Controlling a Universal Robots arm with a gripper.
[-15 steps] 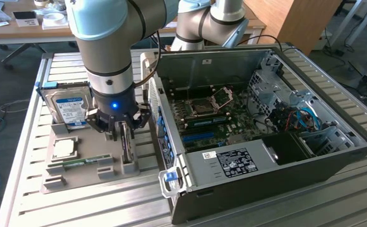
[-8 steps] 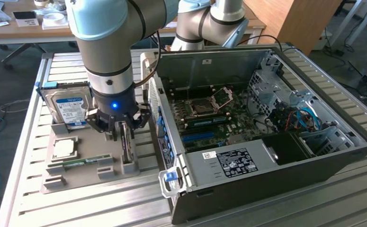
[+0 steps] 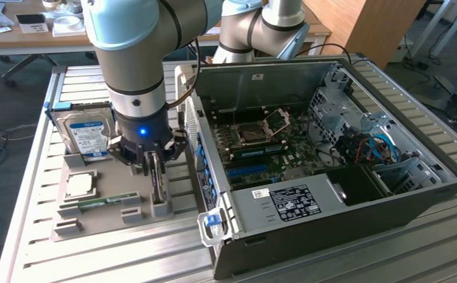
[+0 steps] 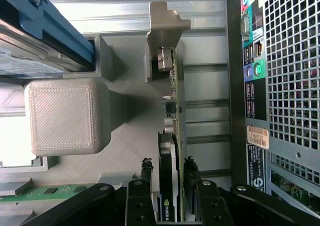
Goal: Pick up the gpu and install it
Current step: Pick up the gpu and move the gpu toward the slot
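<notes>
The gpu (image 4: 173,116) stands on edge in its slot in the grey holder (image 3: 94,224), with its silvery bracket at one end, just beside the rear panel of the open computer case (image 3: 417,197). I read this as the pick-up step, since the card has not left its slot.

The gripper (image 3: 155,172) is down over the card, and its fingers (image 4: 141,196) straddle it, one to each face. They are partly open. One looks to be at the board's surface, while a thin gap shows at the other, so I judge that nothing is gripped yet. This grasp calls for both fingers meeting the faces squarely and evenly, or the card could tip in its slot.

Further out, a hard drive (image 3: 86,132) with a blue label stands in the same holder and a green memory stick (image 3: 102,202) lies nearby, all on the slatted metal table (image 3: 134,262).
</notes>
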